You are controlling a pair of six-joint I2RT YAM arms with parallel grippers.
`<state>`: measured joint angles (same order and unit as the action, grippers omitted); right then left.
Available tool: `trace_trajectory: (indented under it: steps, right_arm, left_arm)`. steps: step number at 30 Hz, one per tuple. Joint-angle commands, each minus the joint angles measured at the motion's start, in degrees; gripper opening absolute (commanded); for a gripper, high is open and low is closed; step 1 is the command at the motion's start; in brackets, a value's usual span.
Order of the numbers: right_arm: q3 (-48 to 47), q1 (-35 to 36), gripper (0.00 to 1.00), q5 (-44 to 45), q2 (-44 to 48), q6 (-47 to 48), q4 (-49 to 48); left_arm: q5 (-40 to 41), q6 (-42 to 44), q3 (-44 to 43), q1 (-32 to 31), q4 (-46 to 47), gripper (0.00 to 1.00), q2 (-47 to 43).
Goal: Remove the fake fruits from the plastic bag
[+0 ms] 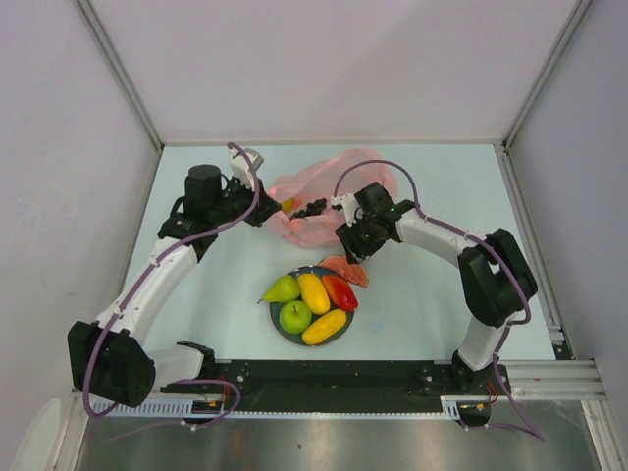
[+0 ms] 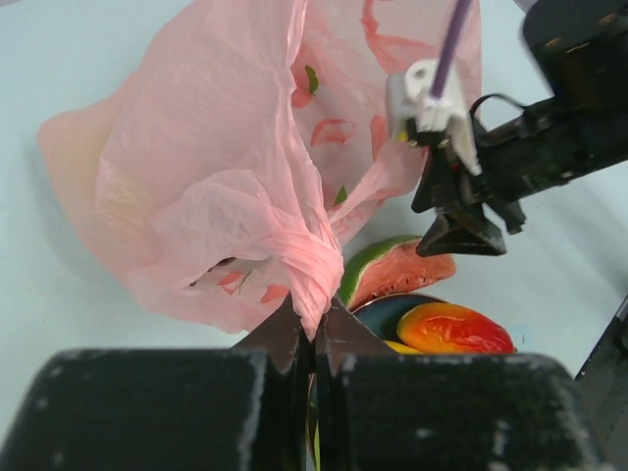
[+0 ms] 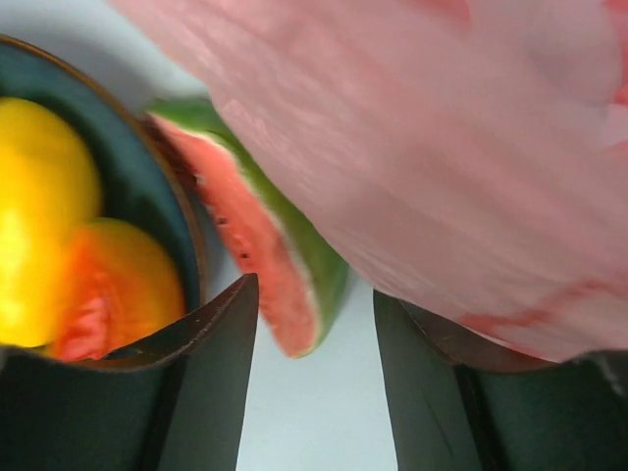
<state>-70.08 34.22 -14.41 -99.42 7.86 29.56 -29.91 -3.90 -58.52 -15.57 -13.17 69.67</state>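
The thin, crinkly, translucent pink plastic bag (image 1: 329, 191) is seen on the pale bench (image 1: 432, 294), behind the dark round plate (image 1: 280, 329). A twisted fold of the bag is clenched between the closed fingers of the left tool (image 2: 314, 332), and the film is drawn up from that pinch. The right tool (image 3: 314, 343) is held released, its fingers apart with the near end of the watermelon slice seen between them, and nothing is grasped. Just beyond its fingertips the glossy red-and-green watermelon slice (image 3: 260, 245) is laid on the bench, just beside the plate's rim, with the bag hanging over its far side. On the plate are gathered the green pear (image 1: 282, 288), the green apple (image 1: 294, 316), a yellow mango-like piece (image 1: 314, 292), a yellow-orange piece (image 1: 325, 327) and the red piece (image 1: 340, 291). A dark bunch of purple grapes (image 1: 309, 208) is seen at the bag, between the two tools. Whether it lies inside the film cannot be told.
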Motion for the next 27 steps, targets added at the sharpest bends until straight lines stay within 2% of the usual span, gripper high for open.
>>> trace_trajectory:
  steps: [1, 6, 9, 10, 13, 22, 27]
  right_arm:
    - [-0.32, -0.12, 0.57, -0.27, -3.32, 5.76, -1.69]
    - [-0.40, 0.50, 0.55, -1.93, -7.19, 7.87, -4.60]
    - [-0.40, 0.50, 0.29, -4.22, -7.20, 9.10, -4.07]
    - [-0.40, 0.41, 0.14, -4.31, -6.59, 9.45, -3.90]
    - [-0.49, -0.47, 0.00, -4.22, -2.64, 8.76, -3.55]
    - [-0.76, -0.82, 0.00, -6.15, 13.00, 0.85, 4.53]
    - [-0.76, 2.16, 0.00, -9.13, 15.66, -7.85, 8.05]
  left_arm:
    - [0.82, 1.70, -2.21, 0.28, 0.34, 0.00, -0.85]
    - [1.17, 2.49, -1.42, 0.28, -0.10, 0.00, -1.73]
    - [1.08, 2.58, -1.33, 0.46, -0.19, 0.00, -1.91]
    - [1.17, 2.58, -1.42, 0.46, -0.19, 0.00, -1.82]
    - [1.08, 2.41, -1.59, 0.46, 0.25, 0.00, -1.55]
    - [0.91, 2.23, -1.77, 0.46, 0.43, 0.00, -0.94]
    - [1.08, 2.23, -0.89, 0.54, 0.34, 0.01, -1.81]
